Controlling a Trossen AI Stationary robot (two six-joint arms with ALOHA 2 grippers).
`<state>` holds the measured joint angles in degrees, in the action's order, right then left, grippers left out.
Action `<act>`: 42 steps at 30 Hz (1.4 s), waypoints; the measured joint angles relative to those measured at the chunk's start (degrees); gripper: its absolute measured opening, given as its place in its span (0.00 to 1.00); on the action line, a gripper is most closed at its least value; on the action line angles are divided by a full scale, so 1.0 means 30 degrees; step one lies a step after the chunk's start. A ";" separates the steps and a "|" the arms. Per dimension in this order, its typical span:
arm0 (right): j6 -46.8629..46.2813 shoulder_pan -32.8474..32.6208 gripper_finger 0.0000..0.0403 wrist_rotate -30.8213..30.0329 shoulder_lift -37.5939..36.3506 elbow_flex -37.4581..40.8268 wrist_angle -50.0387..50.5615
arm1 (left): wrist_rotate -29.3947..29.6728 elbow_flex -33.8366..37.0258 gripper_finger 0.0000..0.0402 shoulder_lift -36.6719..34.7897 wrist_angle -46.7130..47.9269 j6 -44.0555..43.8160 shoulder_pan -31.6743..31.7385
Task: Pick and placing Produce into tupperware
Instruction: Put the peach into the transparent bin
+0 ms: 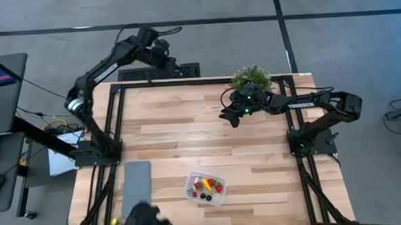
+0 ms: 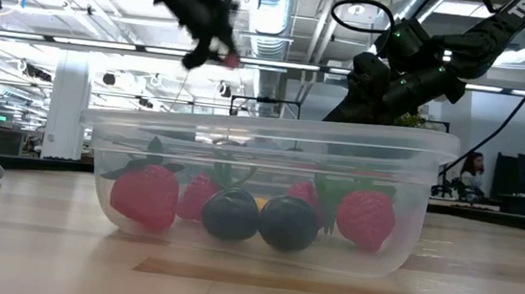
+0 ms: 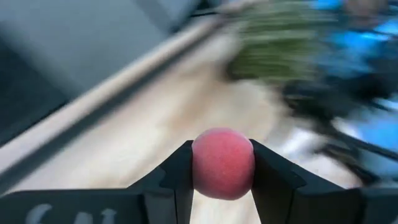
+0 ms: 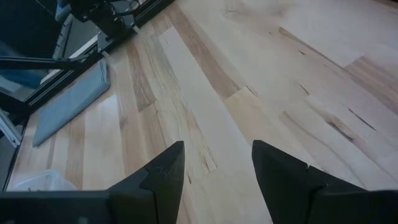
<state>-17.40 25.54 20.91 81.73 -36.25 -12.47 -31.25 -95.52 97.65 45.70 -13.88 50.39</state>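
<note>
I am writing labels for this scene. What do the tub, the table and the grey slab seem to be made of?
Tub: clear, glossy plastic, likely; the berries show through its walls.
Table: light wood planks with visible grain and seams, smooth finish.
Slab: flat, matte grey; in the right wrist view it looks soft, like cloth or foam, but I cannot tell.

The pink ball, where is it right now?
The pink ball is pinched in the left claw, held up in the air above the table's far left edge, well away from the tupperware at the near side.
</note>
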 joint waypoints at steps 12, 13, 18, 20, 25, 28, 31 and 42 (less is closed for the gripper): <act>-0.0044 -0.0026 0.53 0.0000 0.0000 0.0000 -0.0160 | -0.1109 -0.0008 0.29 -0.4178 -0.1854 0.0098 -0.8911; -0.0111 -0.0059 0.53 0.0000 0.0000 0.0000 -0.0160 | -0.0728 -0.0008 0.29 -0.4198 -0.1866 0.0099 -0.9775; -0.0697 -0.0424 0.53 0.0003 0.0000 0.0000 -0.0154 | 0.0890 -0.0008 0.29 -0.3917 -0.1805 0.0079 -1.3799; -0.1002 -0.0630 0.53 0.0005 0.0002 0.0000 -0.0160 | 0.1811 -0.0004 0.29 -0.3538 -0.1621 0.0206 -1.5323; -0.2243 -0.1233 0.53 0.0004 0.0004 0.0000 -0.0153 | 0.4173 0.0006 0.29 -0.2404 -0.1157 0.0336 -1.8532; -0.2823 -0.1641 0.53 0.0002 0.0000 0.0002 -0.0153 | 0.5431 0.0021 0.29 -0.1418 -0.0698 0.0649 -2.0135; -0.2911 -0.2059 0.53 0.0000 0.0000 0.0003 -0.0153 | 0.6764 0.0014 0.29 -0.0313 -0.0497 0.0758 -2.1334; -0.3643 -0.3900 0.53 -0.0592 0.0000 0.0002 -0.0090 | 0.7608 0.0021 0.29 0.4800 -0.0490 0.1016 -2.2814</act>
<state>-28.33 13.84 19.13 81.73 -36.24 -12.74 -8.43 -95.46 112.05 44.23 -10.83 -18.05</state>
